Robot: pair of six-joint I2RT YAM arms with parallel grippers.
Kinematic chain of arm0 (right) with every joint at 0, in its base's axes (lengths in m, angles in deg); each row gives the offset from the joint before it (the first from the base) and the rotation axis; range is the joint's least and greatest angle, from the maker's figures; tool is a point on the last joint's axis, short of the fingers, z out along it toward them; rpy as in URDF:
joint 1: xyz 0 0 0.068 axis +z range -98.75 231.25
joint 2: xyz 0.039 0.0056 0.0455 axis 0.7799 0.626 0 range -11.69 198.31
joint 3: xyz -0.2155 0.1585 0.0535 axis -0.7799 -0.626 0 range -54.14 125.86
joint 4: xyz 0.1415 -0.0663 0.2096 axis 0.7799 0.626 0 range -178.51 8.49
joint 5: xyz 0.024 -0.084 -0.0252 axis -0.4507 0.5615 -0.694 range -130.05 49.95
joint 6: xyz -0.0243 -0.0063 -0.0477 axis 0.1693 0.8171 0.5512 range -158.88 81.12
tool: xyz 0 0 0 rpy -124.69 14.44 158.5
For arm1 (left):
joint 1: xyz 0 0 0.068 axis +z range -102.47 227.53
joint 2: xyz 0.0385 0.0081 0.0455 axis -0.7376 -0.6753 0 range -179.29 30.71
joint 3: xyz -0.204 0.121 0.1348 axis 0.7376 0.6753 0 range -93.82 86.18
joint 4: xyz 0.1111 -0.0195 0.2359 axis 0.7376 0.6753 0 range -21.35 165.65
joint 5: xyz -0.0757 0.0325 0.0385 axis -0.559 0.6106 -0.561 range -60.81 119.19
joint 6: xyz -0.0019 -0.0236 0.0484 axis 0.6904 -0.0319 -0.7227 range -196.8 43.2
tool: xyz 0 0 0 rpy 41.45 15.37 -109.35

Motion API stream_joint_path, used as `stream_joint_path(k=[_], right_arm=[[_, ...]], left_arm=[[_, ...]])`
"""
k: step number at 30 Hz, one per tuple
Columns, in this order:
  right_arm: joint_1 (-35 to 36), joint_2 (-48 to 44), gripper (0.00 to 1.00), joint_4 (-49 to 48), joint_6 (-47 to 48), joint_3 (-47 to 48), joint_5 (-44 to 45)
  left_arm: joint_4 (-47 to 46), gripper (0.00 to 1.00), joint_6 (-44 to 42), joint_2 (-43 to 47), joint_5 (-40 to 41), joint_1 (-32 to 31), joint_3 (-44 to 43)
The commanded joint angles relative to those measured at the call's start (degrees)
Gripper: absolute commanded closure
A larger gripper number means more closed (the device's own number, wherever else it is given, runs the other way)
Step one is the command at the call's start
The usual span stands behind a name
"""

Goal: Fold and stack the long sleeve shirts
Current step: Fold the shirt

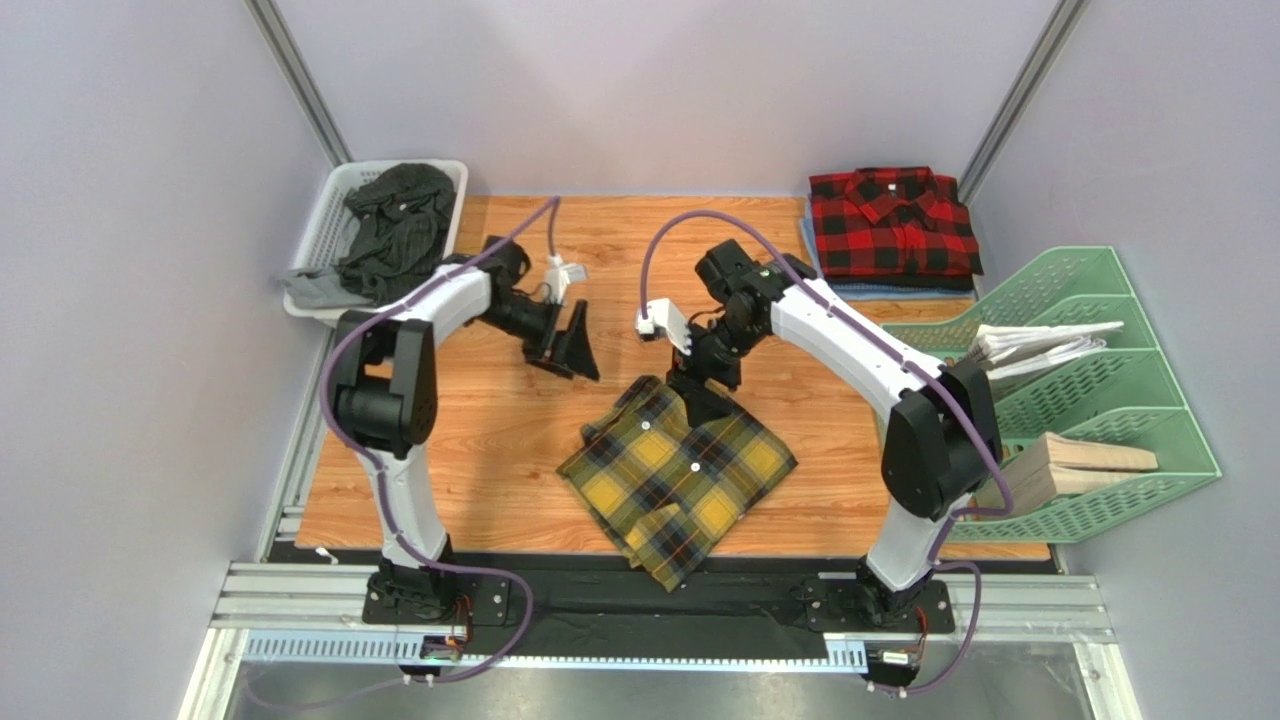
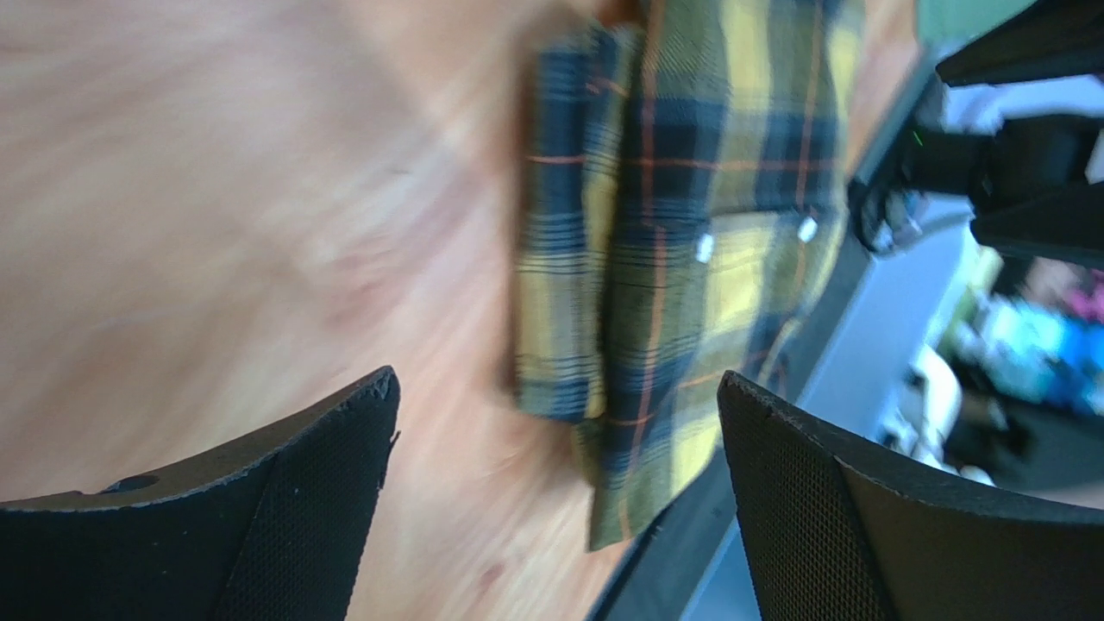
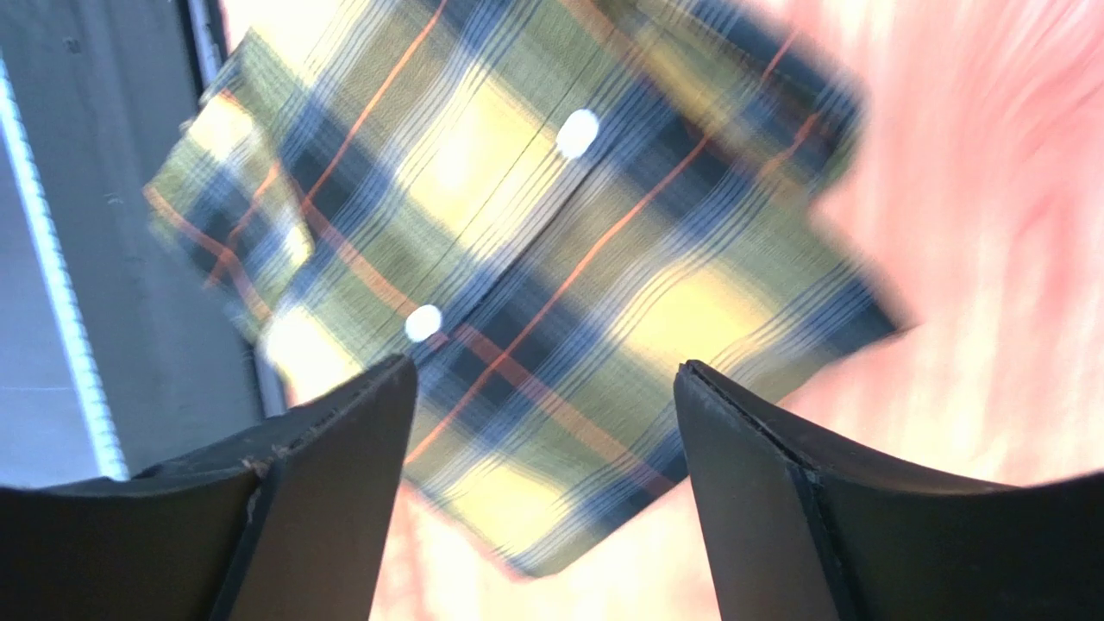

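Note:
The yellow plaid shirt (image 1: 676,473) lies folded into a rough square on the wooden table, near the front edge. It also shows in the left wrist view (image 2: 674,233) and in the right wrist view (image 3: 518,246). The red plaid shirt (image 1: 893,222) lies folded at the back right on a blue cloth. My left gripper (image 1: 568,342) is open and empty, to the left of and beyond the yellow shirt (image 2: 551,401). My right gripper (image 1: 703,393) is open and empty, just above the shirt's far corner (image 3: 544,395).
A white basket (image 1: 322,228) with dark clothes stands at the back left. A green file rack (image 1: 1112,390) with papers and wooden blocks stands at the right. Bare wood (image 1: 451,450) lies left of the yellow shirt.

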Motion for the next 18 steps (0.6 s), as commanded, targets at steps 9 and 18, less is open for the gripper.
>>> stream_joint_path(k=[9,18], right_arm=[[0.9,-0.2,0.25,-5.3,-18.4,-14.9,7.7],[0.8,2.5,0.25,-7.7,-18.1,-16.1,9.7]], left_arm=[[6.3,0.07,-5.0,-13.1,-6.2,-9.9,-2.8],[5.6,0.15,-1.1,-19.9,-7.7,-11.5,-5.2]])
